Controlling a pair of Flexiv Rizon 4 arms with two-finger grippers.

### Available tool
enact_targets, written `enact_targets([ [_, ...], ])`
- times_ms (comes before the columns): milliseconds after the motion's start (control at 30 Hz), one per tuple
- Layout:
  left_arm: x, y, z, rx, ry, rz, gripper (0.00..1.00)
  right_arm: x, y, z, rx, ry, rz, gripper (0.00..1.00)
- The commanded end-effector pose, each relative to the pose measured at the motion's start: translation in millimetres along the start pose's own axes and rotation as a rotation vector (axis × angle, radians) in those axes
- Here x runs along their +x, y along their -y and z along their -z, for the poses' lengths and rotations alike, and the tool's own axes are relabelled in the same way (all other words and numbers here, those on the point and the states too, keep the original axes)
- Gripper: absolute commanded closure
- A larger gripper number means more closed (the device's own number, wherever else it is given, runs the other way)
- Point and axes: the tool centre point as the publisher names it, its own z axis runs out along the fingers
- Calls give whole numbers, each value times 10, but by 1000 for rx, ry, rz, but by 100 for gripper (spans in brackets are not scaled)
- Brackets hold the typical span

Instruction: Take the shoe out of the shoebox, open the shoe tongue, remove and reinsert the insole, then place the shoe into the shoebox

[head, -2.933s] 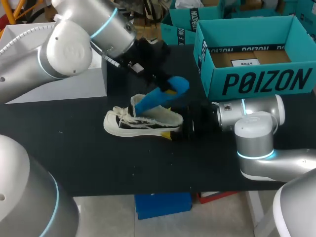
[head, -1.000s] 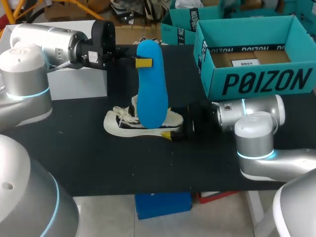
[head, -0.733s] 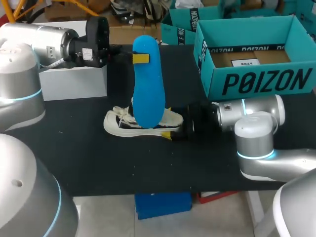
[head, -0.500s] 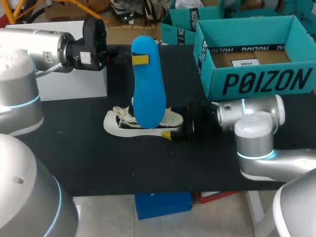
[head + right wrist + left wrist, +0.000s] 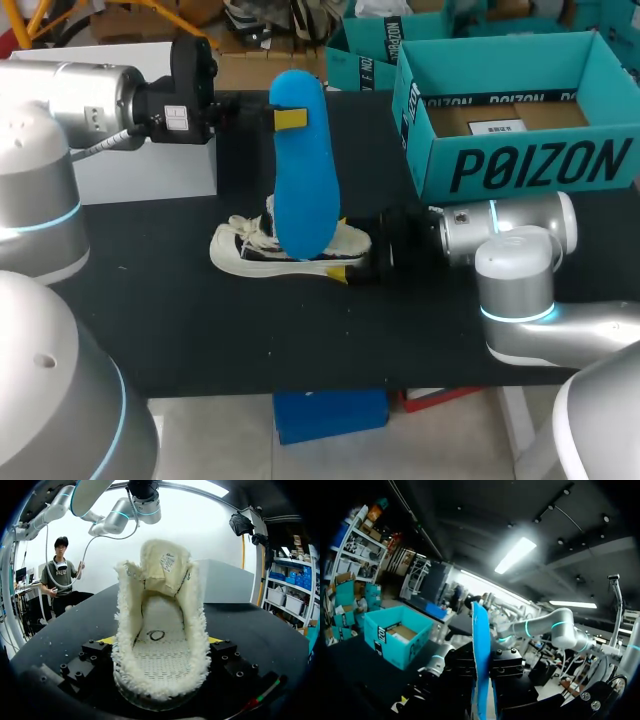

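- The left end effector (image 5: pixel 288 119) pinches the blue insole (image 5: pixel 305 190) near its upper end; in the left wrist view the insole shows edge-on, with a finger pressed to each face.
- The insole hangs upright in the air, its lower end just above the shoe (image 5: pixel 250 252).
- The cream shoe lies on its sole on the black desk (image 5: pixel 300 340), toe toward the left arm.
- The right end effector (image 5: pixel 350 262) is clamped on the shoe's heel, one finger against each side.
- In the right wrist view the tongue (image 5: pixel 167 562) stands folded up, and the shoe's stitched inner floor is bare.
- The teal shoebox (image 5: pixel 520 165) stands open, well apart from the shoe, on the right arm's side.
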Motion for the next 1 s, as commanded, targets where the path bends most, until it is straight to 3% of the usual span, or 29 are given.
enact_targets([
  [33, 37, -7, -3, 0, 32, 0, 100, -7, 90, -21, -1, 1, -1, 100],
  [100, 37, -7, -3, 0, 32, 0, 100, -7, 90, -21, -1, 1, -1, 100],
  [133, 37, -7, -3, 0, 32, 0, 100, -13, 83, -4, 9, -1, -4, 75],
  [167, 37, -7, -3, 0, 32, 0, 100, -23, 77, 19, 23, -2, -8, 4],
  [200, 37, -7, -3, 0, 32, 0, 100, -35, 71, 45, 37, 0, -7, 0],
  [733, 37, -7, -3, 0, 32, 0, 100, -141, -144, 466, 336, -14, -22, 0],
  [1000, 37, -7, -3, 0, 32, 0, 100, -160, -337, 624, 600, -71, -39, 0],
])
